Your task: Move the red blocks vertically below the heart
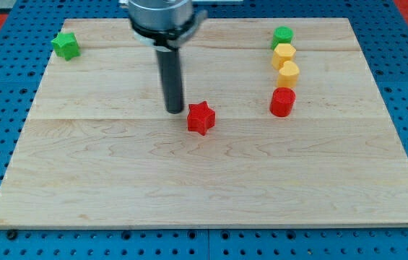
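Observation:
A red star block lies near the board's middle. My tip stands just to its left, a small gap apart. A red cylinder block sits at the view's right, at the bottom of a column. Above it in that column are a yellow heart-like block, a yellow hexagon block and a green block. The blocks in the column touch or nearly touch.
A green star block lies at the board's top left corner. The wooden board rests on a blue perforated surface. The arm's metal mount hangs over the top centre.

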